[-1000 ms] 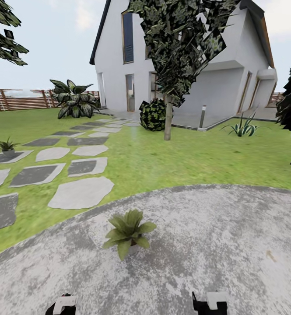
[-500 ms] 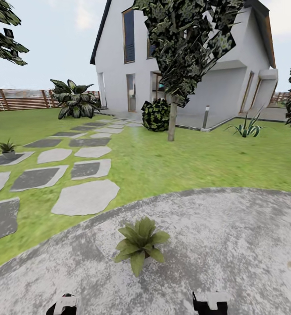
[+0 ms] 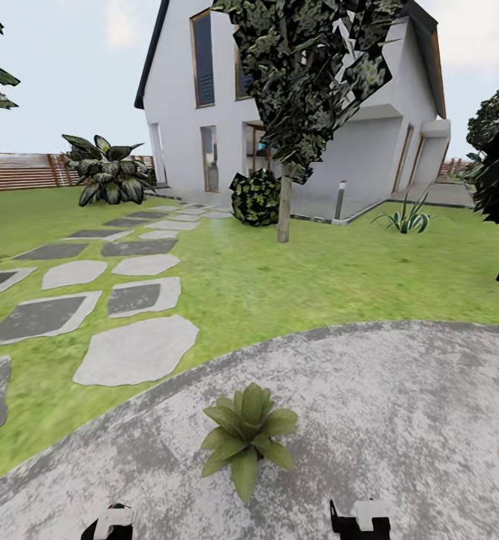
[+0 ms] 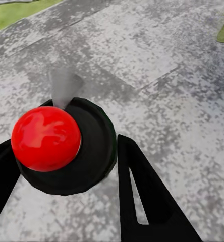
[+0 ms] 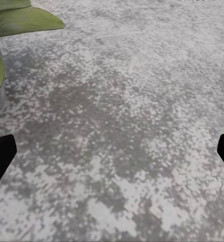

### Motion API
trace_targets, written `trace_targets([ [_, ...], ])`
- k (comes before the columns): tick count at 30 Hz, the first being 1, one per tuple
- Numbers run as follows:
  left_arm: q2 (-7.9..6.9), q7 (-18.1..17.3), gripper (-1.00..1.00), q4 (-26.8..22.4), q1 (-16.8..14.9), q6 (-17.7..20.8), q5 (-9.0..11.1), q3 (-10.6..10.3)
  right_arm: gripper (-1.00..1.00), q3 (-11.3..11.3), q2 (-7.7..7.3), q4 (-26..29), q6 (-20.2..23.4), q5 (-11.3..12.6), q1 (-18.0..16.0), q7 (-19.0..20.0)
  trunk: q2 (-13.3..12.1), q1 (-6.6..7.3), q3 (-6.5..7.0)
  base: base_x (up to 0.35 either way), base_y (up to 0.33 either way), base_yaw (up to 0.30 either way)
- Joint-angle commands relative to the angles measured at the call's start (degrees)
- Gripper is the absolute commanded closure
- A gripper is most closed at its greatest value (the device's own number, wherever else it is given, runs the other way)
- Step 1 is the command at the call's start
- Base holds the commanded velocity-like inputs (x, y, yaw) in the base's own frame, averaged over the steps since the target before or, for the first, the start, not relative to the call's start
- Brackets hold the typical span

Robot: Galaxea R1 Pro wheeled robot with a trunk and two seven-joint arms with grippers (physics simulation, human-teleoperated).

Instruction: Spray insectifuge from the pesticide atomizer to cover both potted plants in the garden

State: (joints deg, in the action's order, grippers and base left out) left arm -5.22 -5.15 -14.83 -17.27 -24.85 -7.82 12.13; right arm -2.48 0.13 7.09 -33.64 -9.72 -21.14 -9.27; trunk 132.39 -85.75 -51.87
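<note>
A potted plant (image 3: 247,435) sits on the grey patio (image 3: 399,420); left gripper (image 4: 66,166) pinches the sprayer (image 4: 66,146), right gripper (image 5: 112,151) spread.

Both arms sit low and close to the body, with just the white-and-black wrist ends in the head view. The left gripper (image 3: 112,523) is at the lower left and the right gripper (image 3: 362,519) at the lower right, well apart and about level with each other. In the left wrist view the left gripper's black fingers (image 4: 142,191) are closed around the pesticide atomizer (image 4: 66,146), one finger on each side of its black body. In the right wrist view the right gripper's fingertips (image 5: 1,156) sit far apart at opposite edges, spread wide and holding nothing.
</note>
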Motion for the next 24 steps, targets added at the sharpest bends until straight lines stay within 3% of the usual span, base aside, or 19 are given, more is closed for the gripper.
trace_targets([
  [1,-0.01,-0.2,1.00,0.0,0.0,-0.2,-0.6,0.5,-1.00,-0.2,-0.02,0.0,-0.1,-0.6,0.0,-0.3,0.0,0.01,-0.05,0.018,0.030,-0.011],
  [5,-0.27,-0.7,1.00,-0.5,-0.2,-0.2,-1.3,-0.3,-1.00,-0.2,-0.58,0.2,-0.1,-0.7,0.0,-0.2,0.0,0.01,-0.05,0.007,0.011,-0.004],
  [6,-0.37,-1.3,1.00,-0.6,-0.3,-0.1,-2.0,-1.0,-1.00,-0.2,-0.67,0.3,-0.1,-0.8,0.0,-0.2,0.0,0.01,-0.05,0.002,0.004,-0.001],
  [7,-0.57,-4.2,1.00,-0.7,-0.4,0.1,-4.1,-3.0,-1.00,0.4,-0.98,0.9,0.0,-1.5,-0.1,-0.1,0.0,0.01,-0.05,0.001,0.002,-0.001],
  [8,-1.04,-7.7,1.00,-0.8,-0.6,0.2,-6.1,-4.3,-1.00,1.5,-1.37,2.1,0.0,-3.6,-0.1,0.0,0.0,0.01,-0.05,0.000,0.000,0.000],
  [12,-3.09,-18.1,1.00,-0.9,-2.8,0.4,-12.3,-5.6,-1.00,3.4,-1.80,6.3,0.1,-11.7,-0.1,0.5,0.0,0.01,-0.05,0.000,0.000,0.000],
  [13,-3.65,-23.5,1.00,-0.9,-5.5,1.1,-17.9,-5.8,-1.00,3.7,-1.80,8.4,0.3,-15.5,-0.1,3.5,0.0,0.01,-0.05,0.000,0.000,0.000],
  [14,-3.73,-25.4,1.00,-0.9,-6.7,1.7,-20.5,-5.8,-1.00,3.7,-1.80,9.5,0.6,-16.8,-0.1,5.7,0.0,0.01,-0.05,0.000,0.000,0.000],
  [15,-3.70,-28.2,1.00,-0.8,-8.4,3.3,-24.8,-5.8,-1.00,3.8,-1.80,11.3,2.3,-18.6,-0.2,10.3,0.0,0.01,-0.05,0.000,0.000,0.000],
  [17,-3.33,-31.6,1.00,-0.9,-10.4,6.1,-29.7,-5.8,-1.00,3.8,-1.80,13.6,6.1,-20.1,-0.5,16.9,0.0,0.01,-0.05,0.000,0.000,0.000],
  [21,-2.62,-39.6,1.00,-1.0,-15.0,10.5,-36.5,-5.7,-1.00,3.8,-1.80,19.9,12.2,-22.0,-1.5,29.5,0.0,0.01,-0.05,0.000,0.000,0.000],
  [24,-2.38,-44.5,1.00,-1.1,-17.5,11.1,-37.8,-5.7,-1.00,3.8,-1.76,22.9,13.0,-23.9,-2.0,35.9,0.0,0.01,-0.05,0.000,0.000,0.000],
])
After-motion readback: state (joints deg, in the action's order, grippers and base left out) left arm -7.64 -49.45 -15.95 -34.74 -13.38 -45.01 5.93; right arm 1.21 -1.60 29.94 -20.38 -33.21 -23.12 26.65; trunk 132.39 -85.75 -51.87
